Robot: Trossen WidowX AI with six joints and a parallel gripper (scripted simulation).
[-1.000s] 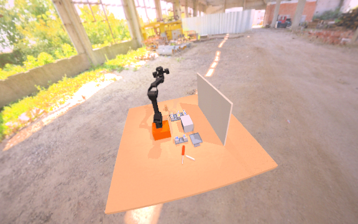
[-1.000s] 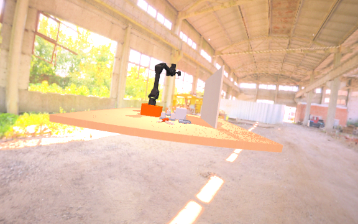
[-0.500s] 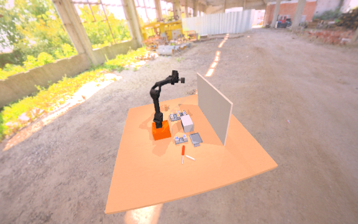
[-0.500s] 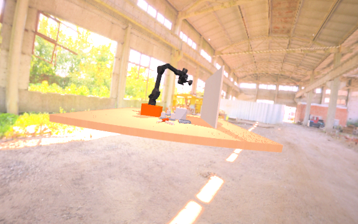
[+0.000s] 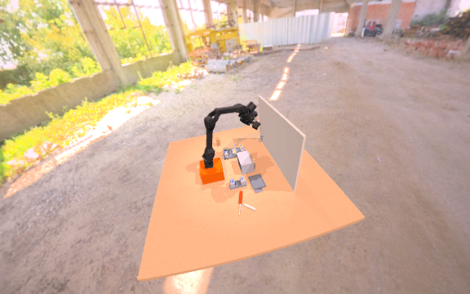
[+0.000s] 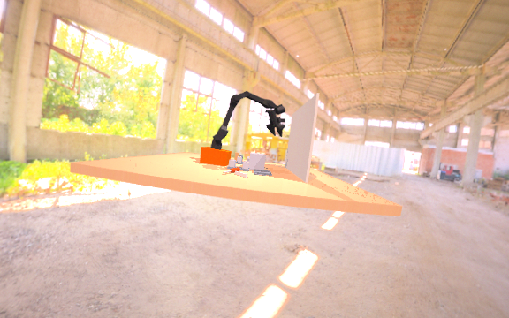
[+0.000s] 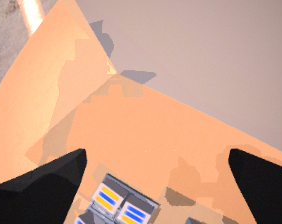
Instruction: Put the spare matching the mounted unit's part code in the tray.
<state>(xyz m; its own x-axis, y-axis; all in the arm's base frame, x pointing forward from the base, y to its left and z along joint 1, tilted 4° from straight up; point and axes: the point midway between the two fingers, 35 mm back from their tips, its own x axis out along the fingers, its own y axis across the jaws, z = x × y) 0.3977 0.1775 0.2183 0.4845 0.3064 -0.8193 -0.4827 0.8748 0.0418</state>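
My gripper (image 5: 255, 122) (image 6: 277, 128) is open and empty, held high above the orange table (image 5: 202, 241) (image 6: 157, 174) (image 7: 72, 90), close to the grey upright panel (image 5: 281, 140) (image 6: 300, 141) (image 7: 212, 36). The mounted unit (image 5: 246, 162) (image 6: 258, 161) is a light grey box below the gripper. Two spares (image 5: 232, 152) (image 7: 115, 219) with blue and yellow stripes lie beside it. Another spare (image 5: 237, 182) lies nearer the front, next to the dark grey tray (image 5: 257, 181). The unit's back and its code are not readable.
The arm stands on an orange base block (image 5: 211, 171) (image 6: 215, 156). A red-handled screwdriver (image 5: 240, 202) and a small white stick (image 5: 250, 207) lie in front of the tray. The panel walls off the table's right side.
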